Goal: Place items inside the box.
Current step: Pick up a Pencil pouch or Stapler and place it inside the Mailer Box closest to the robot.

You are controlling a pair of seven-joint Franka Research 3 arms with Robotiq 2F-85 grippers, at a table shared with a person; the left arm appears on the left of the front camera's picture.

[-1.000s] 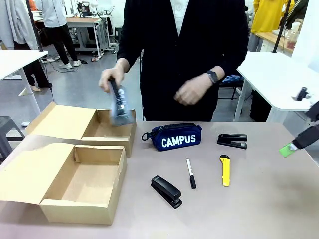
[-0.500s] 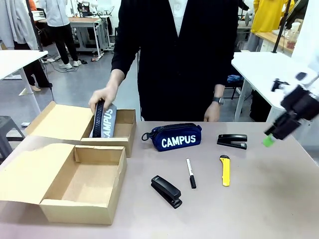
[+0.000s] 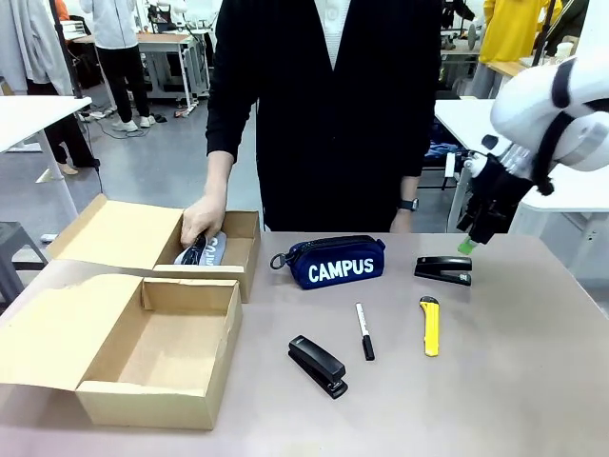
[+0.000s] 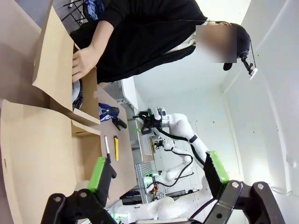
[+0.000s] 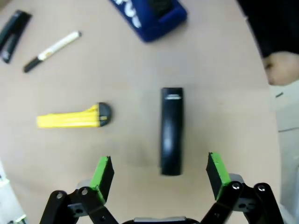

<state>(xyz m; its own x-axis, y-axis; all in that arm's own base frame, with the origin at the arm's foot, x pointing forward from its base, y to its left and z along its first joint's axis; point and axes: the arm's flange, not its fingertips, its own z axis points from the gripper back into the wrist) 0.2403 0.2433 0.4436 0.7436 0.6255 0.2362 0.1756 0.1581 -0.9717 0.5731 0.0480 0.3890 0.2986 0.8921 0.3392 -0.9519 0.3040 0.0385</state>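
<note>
Grey pouch [image 3: 204, 250] is seen lying inside the far box [image 3: 253, 262], which stands open at the left of the table [image 3: 514, 381] on the person's side. The person's hand [image 3: 203, 217] is laid over the top of it with the fingers curled down onto it; whether it is gripped or only touched cannot be told. The near box [image 3: 143, 405] stands open just in front, and nothing is seen in it.

On the bare table to the right, the navy pouch [image 3: 333, 263] is set upright with its white lettering facing the robot. In front of it the marker [image 3: 364, 331] and the yellow utility knife [image 3: 430, 326] lie side by side, apart from each other, and the near stapler [image 3: 318, 365] lies at an angle beside the marker. The far stapler [image 3: 443, 269] lies to the right of the navy pouch.

The right gripper [image 3: 468, 243] is held just above the far stapler, its fingers spread wide with nothing grasped; from the wrist, the stapler is seen below, between the two green pads. The left gripper [image 4: 156, 170] is likewise spread apart and holds nothing.
</note>
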